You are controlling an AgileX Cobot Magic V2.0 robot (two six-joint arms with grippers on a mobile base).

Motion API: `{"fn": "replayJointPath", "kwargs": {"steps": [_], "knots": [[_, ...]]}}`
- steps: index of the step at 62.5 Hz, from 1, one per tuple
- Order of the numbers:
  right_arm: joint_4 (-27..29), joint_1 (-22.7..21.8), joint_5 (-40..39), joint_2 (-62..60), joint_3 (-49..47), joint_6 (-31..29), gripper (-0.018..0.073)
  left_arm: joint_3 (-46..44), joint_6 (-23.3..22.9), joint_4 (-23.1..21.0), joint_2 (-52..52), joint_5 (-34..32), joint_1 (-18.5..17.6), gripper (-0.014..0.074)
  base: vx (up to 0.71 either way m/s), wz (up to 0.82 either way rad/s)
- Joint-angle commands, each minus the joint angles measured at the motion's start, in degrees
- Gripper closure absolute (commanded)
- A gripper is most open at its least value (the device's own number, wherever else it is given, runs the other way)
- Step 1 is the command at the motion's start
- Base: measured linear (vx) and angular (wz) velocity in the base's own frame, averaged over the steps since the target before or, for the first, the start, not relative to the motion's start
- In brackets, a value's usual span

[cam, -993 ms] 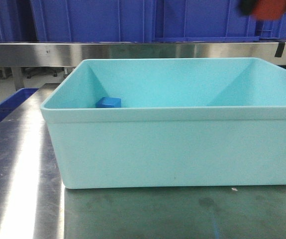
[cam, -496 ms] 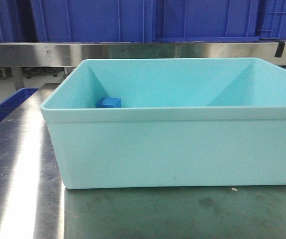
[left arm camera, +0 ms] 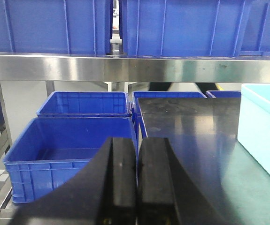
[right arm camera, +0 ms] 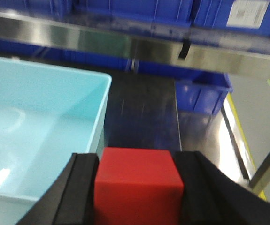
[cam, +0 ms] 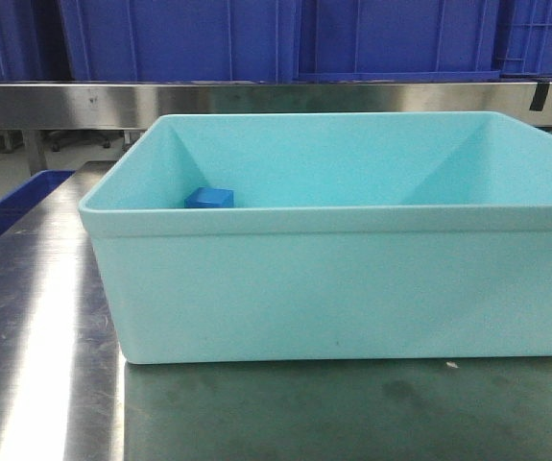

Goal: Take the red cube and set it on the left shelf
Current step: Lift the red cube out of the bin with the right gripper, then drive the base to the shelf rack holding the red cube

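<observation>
My right gripper (right arm camera: 137, 157) is shut on the red cube (right arm camera: 138, 187), which fills the gap between the two black fingers. It hangs just past the right rim of the pale turquoise tub (right arm camera: 36, 108), facing the left shelf's steel rail (right arm camera: 125, 44). In the left wrist view my left gripper (left arm camera: 137, 141) is shut with nothing in it, pointing at the same shelf (left arm camera: 125, 68) with its royal-blue crates (left arm camera: 177, 26). Neither gripper nor the cube appears in the front view, where the shelf rail (cam: 256, 96) runs behind the tub (cam: 333, 288).
A small blue block (cam: 208, 198) lies inside the tub at its back left corner. The tub stands on a steel table (cam: 36, 327). Open blue crates (left arm camera: 69, 150) sit low beside the table's left edge. A labelled blue crate (right arm camera: 247, 14) is at the upper right.
A second ago a red blur with a dark gripper showed at the front view's top right corner; it has left that view. The tub and the blue block have not moved.
</observation>
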Motion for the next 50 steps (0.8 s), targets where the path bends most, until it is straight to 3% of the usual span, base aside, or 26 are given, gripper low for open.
{"fn": "replayJointPath", "kwargs": {"steps": [1, 50], "knots": [[-1.6, -0.4, -6.1, -2.9, -1.5, -0.5, 0.0399, 1.4, -0.3, -0.2, -0.7, -5.1, -0.3, 0.0496, 0.00, 0.00], [-1.9, -0.4, -5.9, -4.4, -1.5, -0.5, 0.0399, 1.4, -0.3, -0.2, -0.7, -5.1, -0.3, 0.0496, -0.01, 0.04]]}}
